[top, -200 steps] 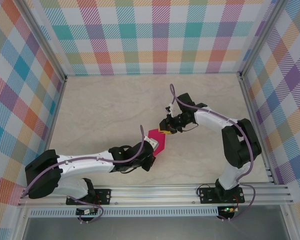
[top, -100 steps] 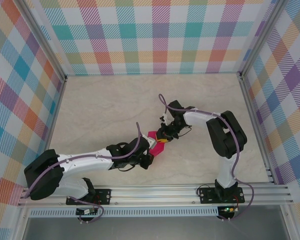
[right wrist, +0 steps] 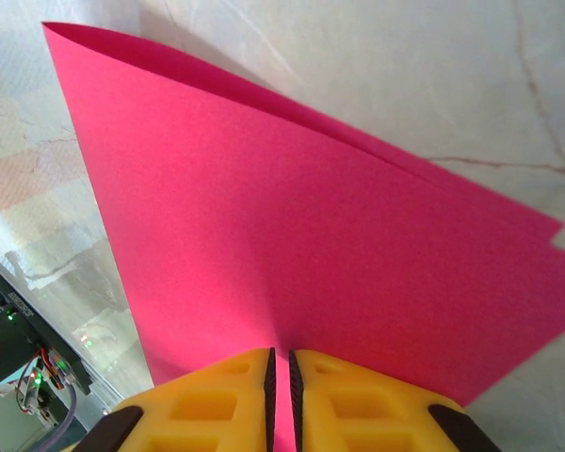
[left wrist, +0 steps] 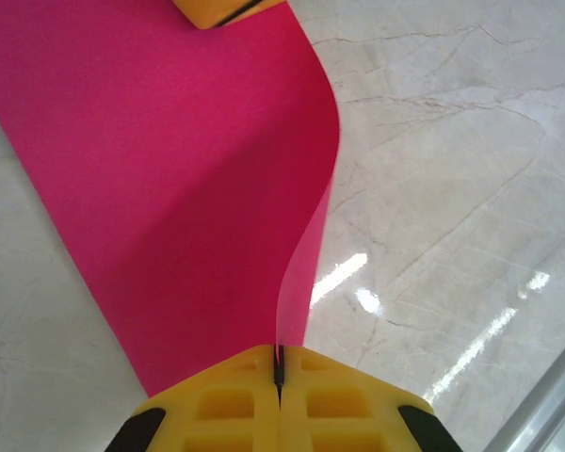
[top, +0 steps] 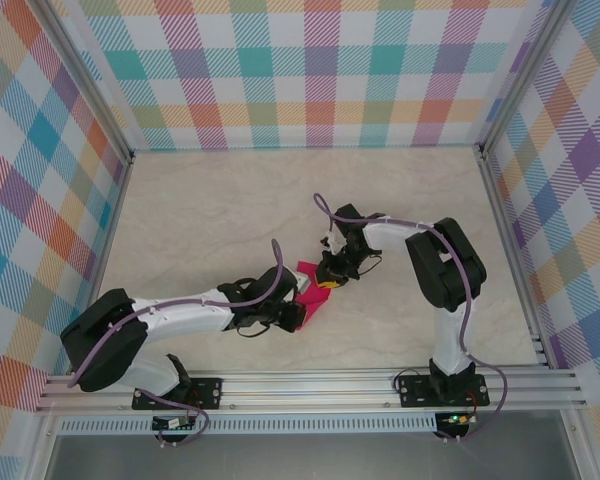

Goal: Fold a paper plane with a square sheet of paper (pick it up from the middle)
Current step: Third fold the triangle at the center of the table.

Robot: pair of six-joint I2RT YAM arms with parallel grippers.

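Observation:
The square sheet of paper (top: 307, 272) is bright magenta and lies folded on the table between both arms. In the left wrist view one flap of the paper (left wrist: 169, 169) rises from the table and curves into my left gripper (left wrist: 279, 363), which is shut on its edge. My left gripper (top: 297, 312) sits at the sheet's near side. My right gripper (top: 326, 285) stands over the far right side, its yellow fingertips (left wrist: 221, 9) resting on the flat part. In the right wrist view the paper (right wrist: 292, 217) lies face-on under my right gripper (right wrist: 281, 363), whose fingers are shut to a thin slit.
The marble-look table (top: 200, 220) stretches left and back of the paper. Plaid walls enclose three sides. An aluminium rail (top: 310, 385) runs along the near edge, where the arm bases are bolted.
My right gripper has moved down and slightly towards the near edge, onto the paper. My left gripper has shifted slightly, still holding the paper's edge.

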